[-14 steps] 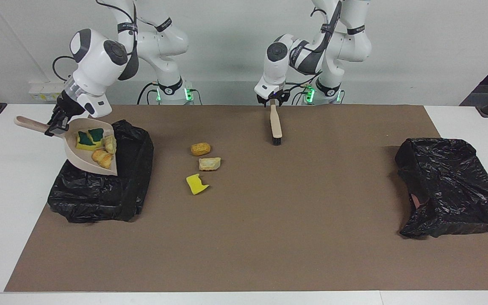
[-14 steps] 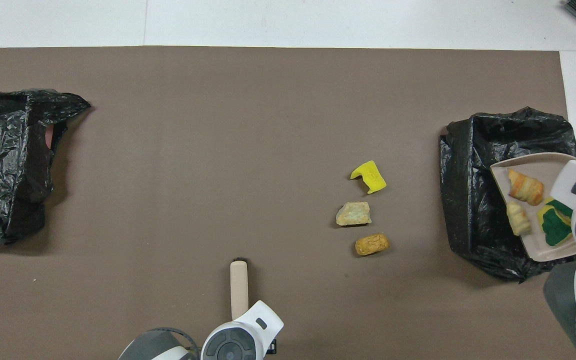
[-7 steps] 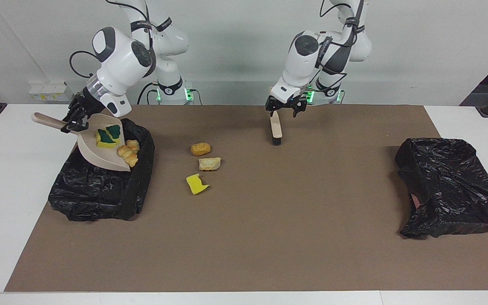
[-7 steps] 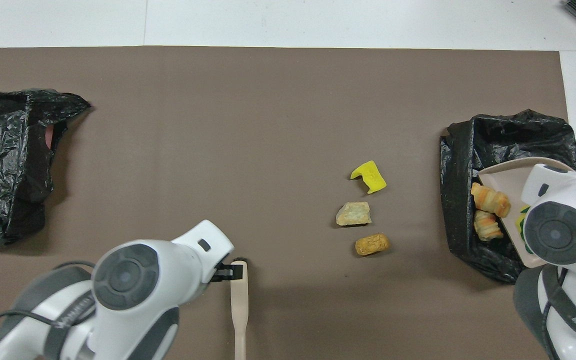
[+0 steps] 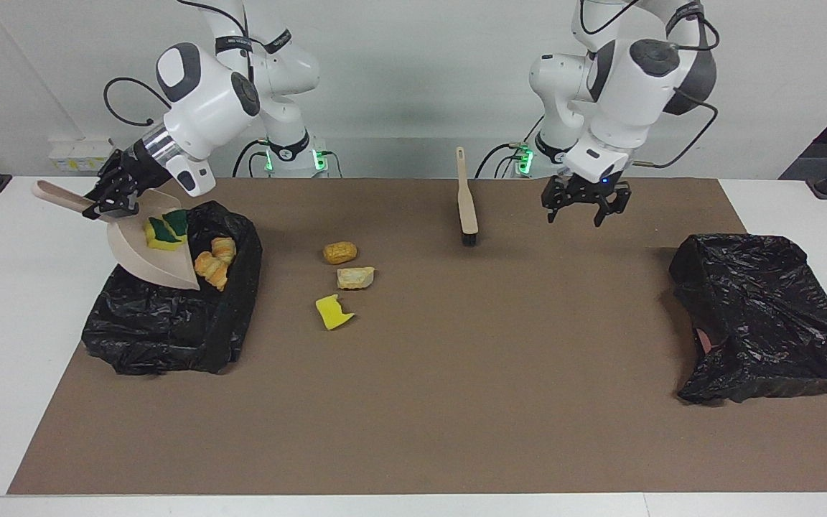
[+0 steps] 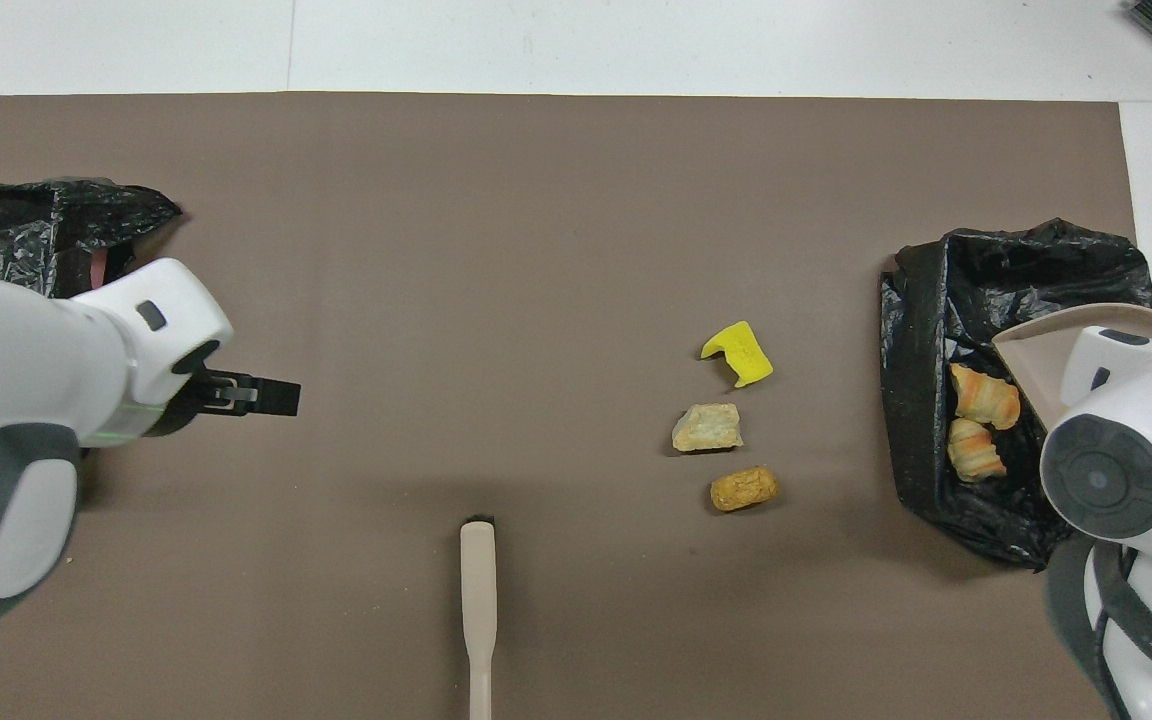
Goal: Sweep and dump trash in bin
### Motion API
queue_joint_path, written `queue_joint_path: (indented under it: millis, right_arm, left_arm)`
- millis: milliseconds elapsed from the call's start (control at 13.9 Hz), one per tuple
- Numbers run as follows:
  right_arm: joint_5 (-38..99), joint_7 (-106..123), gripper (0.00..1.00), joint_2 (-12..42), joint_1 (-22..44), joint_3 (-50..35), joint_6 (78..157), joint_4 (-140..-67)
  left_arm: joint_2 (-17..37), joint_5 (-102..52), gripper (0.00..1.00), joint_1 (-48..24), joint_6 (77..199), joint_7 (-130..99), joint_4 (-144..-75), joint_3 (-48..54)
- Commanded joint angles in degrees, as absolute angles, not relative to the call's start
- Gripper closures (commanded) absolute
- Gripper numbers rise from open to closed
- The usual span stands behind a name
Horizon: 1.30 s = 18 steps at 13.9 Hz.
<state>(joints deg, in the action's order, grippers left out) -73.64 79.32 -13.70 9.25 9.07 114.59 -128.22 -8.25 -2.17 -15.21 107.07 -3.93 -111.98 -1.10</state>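
Dustpan [image 5: 151,255], brush [image 5: 466,208], bags: no legible writing.

Two glossy white robot arms built of rounded segments, with dark grey caps on the joints and dark grey panels along some links. Black bands with small white lettering ring the upper links, and loose black cables loop beside the wrists. Green lights glow at both bases. Each arm ends in a silver ribbed collar and a black two-finger gripper; a small blue light shows on one.
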Motion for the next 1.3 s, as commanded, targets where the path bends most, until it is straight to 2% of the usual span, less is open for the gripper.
queue_joint_path:
  millis: [0, 289, 505, 722, 866, 1083, 1227]
  right_arm:
    - [-78.21, 81.03, 1.00, -15.29, 9.49, 6.61, 112.86, -128.76]
    - [-78.49, 80.25, 1.00, -15.82, 9.41, 5.01, 112.14, -130.07]
    - [-79.88, 77.53, 1.00, -19.59, 8.18, 5.27, 115.12, -135.08]
    - [-80.43, 75.77, 1.00, -18.98, 8.53, 4.92, 111.72, -133.77]
    - [-72.99, 76.20, 1.00, -19.34, 8.53, 4.75, 110.14, -130.98]
    - [-54.65, 75.33, 1.00, -18.81, 9.05, 3.61, 102.94, -123.69]
    - [-45.30, 70.18, 1.00, -16.63, 9.14, 1.16, 97.16, -118.24]
  left_arm:
    - [-4.83, -0.62, 0.00, -12.32, 99.33, 0.42, -100.31, -2.11]
    - [-3.70, -0.18, 0.00, -10.03, 92.83, 4.65, -92.21, -2.37]
    - [-0.19, 1.76, 0.00, -8.88, 86.94, 7.46, -84.84, -2.37]
    - [1.14, 1.41, 0.00, -8.79, 85.52, 7.65, -82.97, -2.37]
    - [0.36, 1.14, 0.00, -7.56, 85.95, 7.73, -83.32, -2.11]
    - [-0.61, 0.79, 0.00, -5.64, 85.70, 7.73, -84.72, -0.97]
    - [-1.23, 0.70, 0.00, -4.23, 85.61, 7.56, -85.52, 0.26]
